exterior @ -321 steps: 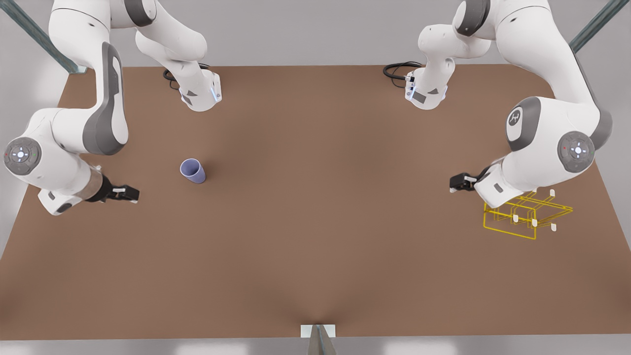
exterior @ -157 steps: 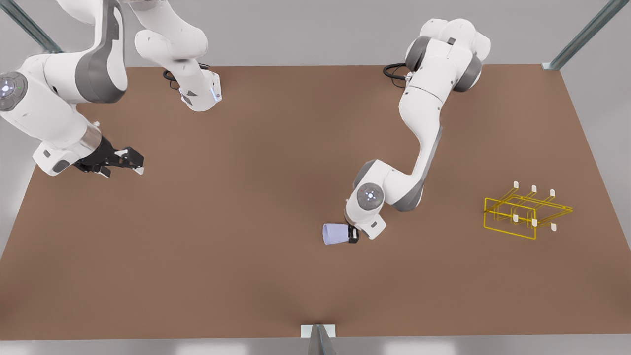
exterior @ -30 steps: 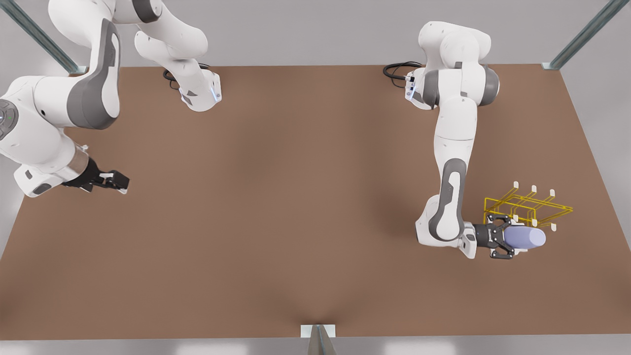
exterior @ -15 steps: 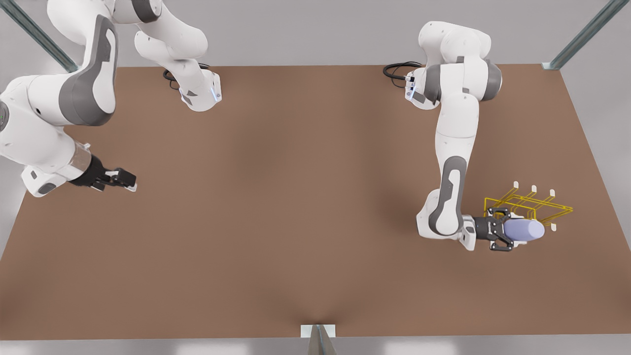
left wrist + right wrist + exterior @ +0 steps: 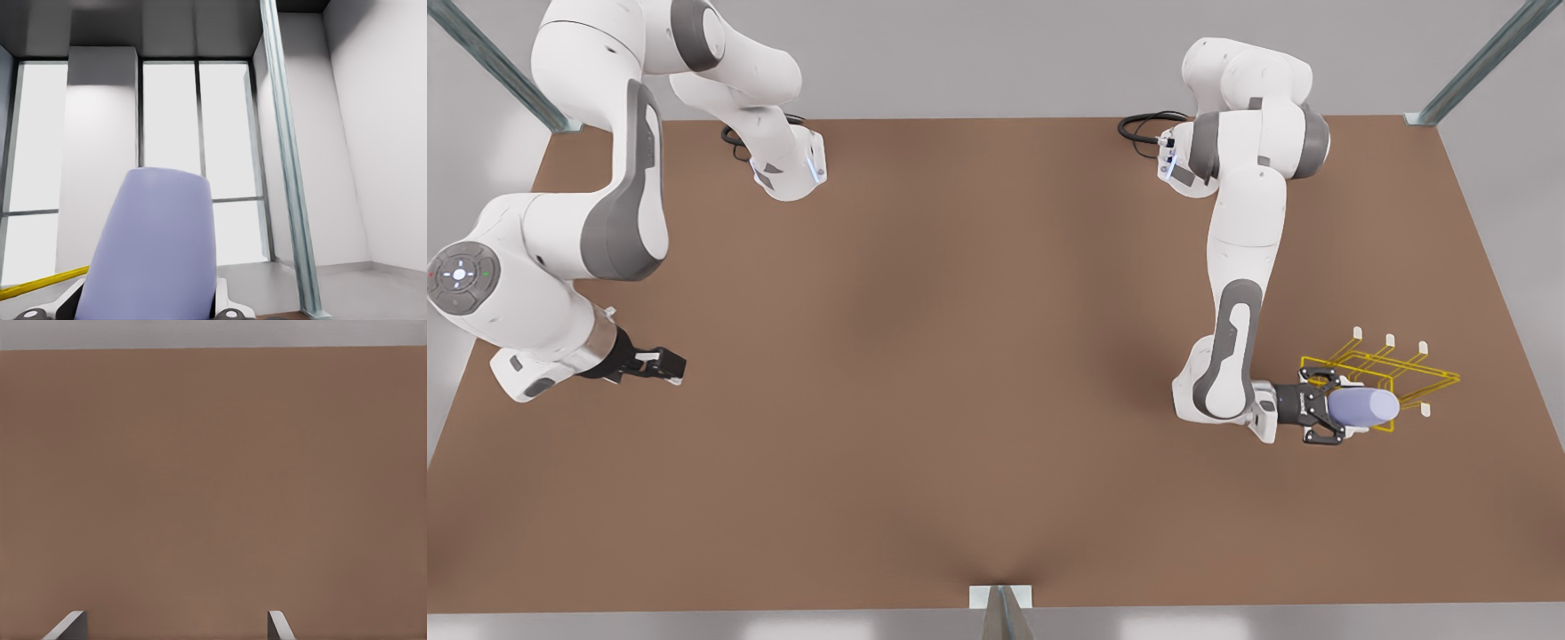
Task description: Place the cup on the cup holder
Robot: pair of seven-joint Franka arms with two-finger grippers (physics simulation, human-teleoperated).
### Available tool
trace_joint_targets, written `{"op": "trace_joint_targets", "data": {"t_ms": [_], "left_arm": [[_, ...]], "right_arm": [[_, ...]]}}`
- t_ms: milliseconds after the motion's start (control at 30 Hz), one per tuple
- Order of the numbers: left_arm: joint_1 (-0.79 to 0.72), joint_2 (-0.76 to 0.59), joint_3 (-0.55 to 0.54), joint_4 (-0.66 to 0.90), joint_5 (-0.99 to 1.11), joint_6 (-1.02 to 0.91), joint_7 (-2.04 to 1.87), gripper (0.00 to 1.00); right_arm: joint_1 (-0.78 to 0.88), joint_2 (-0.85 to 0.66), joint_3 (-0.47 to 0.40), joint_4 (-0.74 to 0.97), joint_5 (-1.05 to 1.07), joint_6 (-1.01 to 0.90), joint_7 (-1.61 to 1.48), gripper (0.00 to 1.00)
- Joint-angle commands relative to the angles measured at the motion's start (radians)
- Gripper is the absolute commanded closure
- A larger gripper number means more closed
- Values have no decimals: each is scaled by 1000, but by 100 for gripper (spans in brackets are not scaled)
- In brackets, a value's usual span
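The lavender-blue cup lies on its side in the air, base pointing to the front view's right, and my left gripper is shut on it. It overlaps the boxy front loop of the yellow wire cup holder; I cannot tell whether they touch. In the left wrist view the cup rises between the fingers, with a yellow wire beside it. My right gripper hovers open over bare table at the front view's left, its fingertips wide apart.
The brown table stretches between the two arms. Both arm bases stand along the far edge with black cables. Metal frame posts rise at the far corners. A small bracket sits at the near edge.
My left gripper has carried the cup across the table to the cup holder. The right arm has swung, its gripper now nearer the front edge.
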Motion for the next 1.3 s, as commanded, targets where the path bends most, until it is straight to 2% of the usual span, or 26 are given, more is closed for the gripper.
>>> {"op": "trace_joint_targets", "data": {"t_ms": [0,467,533,600,667,700,967,1033,1067,1100,1133,1200,1267], "left_arm": [[1,-2,1,-6,4,2,-55,18],[11,-17,2,-60,32,11,-97,18],[14,-17,2,-64,32,13,-97,18],[14,-17,4,-71,33,14,-99,18],[14,-17,14,-78,33,16,-98,11],[14,-17,15,-81,35,13,-97,0],[-10,-37,7,-88,27,-2,-85,0],[-67,-103,-21,-83,-85,2,-32,0],[-102,-166,-68,-72,-188,-5,36,0],[-162,-201,-70,-31,-306,-15,105,0],[-199,-210,-71,53,-421,-16,162,0],[-219,-212,-99,349,-801,-16,294,0],[-203,-266,-99,485,-1093,-4,553,0]], "right_arm": [[3,-2,2,1,-2,0,11,0],[-3,40,-1,-3,5,-14,1,0],[-3,38,1,7,-42,-138,2,0],[-1,52,2,5,-41,-137,7,0],[-1,60,2,5,-41,-137,5,0],[-1,72,2,7,-41,-129,7,0],[13,89,2,7,-41,-91,13,0],[20,87,2,7,-38,-94,14,0],[26,84,2,8,-32,-100,13,0],[28,86,4,8,-30,-100,14,0],[45,87,2,8,-30,-97,25,0],[71,104,4,7,-35,-92,166,0],[79,104,4,17,-33,-92,189,0]]}}
